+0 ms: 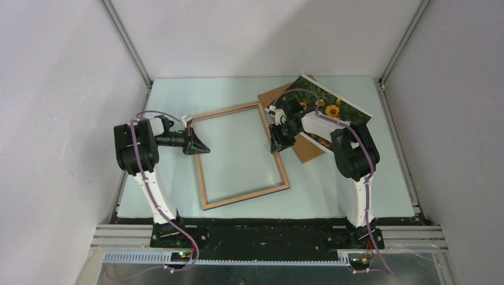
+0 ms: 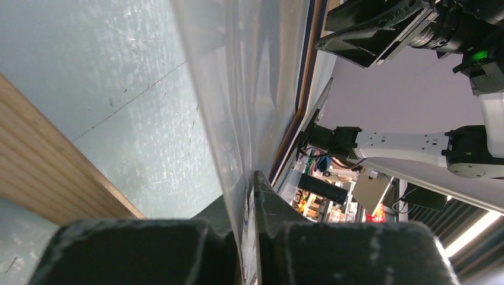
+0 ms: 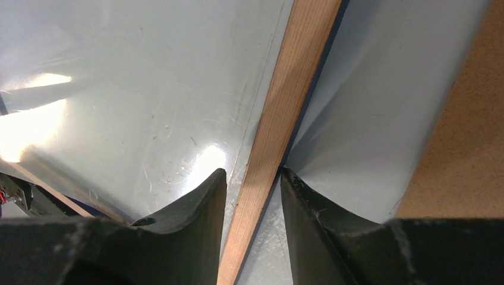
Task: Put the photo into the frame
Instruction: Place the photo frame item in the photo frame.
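Note:
The frame (image 1: 246,196), light wood face up, lies askew mid-table. My left gripper (image 1: 202,148) reaches in over its left rail. In the left wrist view that gripper (image 2: 249,178) is shut on the thin clear pane (image 2: 238,89), with a wood rail (image 2: 41,166) at lower left. My right gripper (image 1: 277,145) sits on the frame's right rail. In the right wrist view it (image 3: 252,172) straddles that rail (image 3: 297,89), the right finger (image 3: 309,202) close beside its dark edge. The sunflower photo (image 1: 333,101) lies face up at the back right, partly under the right arm.
A plain brown backing board (image 1: 306,148) lies under the photo and beside the frame's right rail, and its edge (image 3: 469,148) shows in the right wrist view. Grey walls close in on both sides and the back.

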Controlling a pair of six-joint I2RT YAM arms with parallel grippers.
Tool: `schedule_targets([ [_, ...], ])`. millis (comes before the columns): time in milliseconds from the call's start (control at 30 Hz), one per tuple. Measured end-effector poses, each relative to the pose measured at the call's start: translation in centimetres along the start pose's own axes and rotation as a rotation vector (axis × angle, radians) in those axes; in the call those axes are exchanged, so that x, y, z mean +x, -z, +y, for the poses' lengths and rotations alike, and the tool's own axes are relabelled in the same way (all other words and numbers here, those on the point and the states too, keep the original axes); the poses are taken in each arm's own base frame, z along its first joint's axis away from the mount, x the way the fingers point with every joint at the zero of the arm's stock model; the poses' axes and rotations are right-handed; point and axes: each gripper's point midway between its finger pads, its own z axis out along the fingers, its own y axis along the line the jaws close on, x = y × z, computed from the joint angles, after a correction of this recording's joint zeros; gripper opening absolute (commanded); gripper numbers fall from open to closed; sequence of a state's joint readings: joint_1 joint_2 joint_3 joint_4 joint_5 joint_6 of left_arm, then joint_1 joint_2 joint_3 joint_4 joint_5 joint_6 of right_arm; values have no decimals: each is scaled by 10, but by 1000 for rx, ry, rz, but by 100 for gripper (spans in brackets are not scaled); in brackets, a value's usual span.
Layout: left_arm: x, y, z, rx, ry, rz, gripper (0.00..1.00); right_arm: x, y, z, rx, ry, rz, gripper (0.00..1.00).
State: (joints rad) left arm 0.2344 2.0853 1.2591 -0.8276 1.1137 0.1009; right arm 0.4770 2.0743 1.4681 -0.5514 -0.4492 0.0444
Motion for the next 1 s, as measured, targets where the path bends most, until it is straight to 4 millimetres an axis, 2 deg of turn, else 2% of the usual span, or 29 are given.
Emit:
schedule_targets([
  [200,-2,-2,2,0,14,-10,0,-1,0,-4,40,-30,-6,30],
  [300,-2,-3,3,9,40,-19,0,-2,0,-6,60,-54,-8,22],
  [500,-4,-5,5,23,85,-39,0,-5,-1,-5,85,-106,-20,13],
  [767,-17,-3,4,48,94,-81,0,-16,-6,-4,90,-145,-37,8],
  [1000,-24,0,6,62,134,-116,0,-20,-9,-2,79,-161,-43,12],
])
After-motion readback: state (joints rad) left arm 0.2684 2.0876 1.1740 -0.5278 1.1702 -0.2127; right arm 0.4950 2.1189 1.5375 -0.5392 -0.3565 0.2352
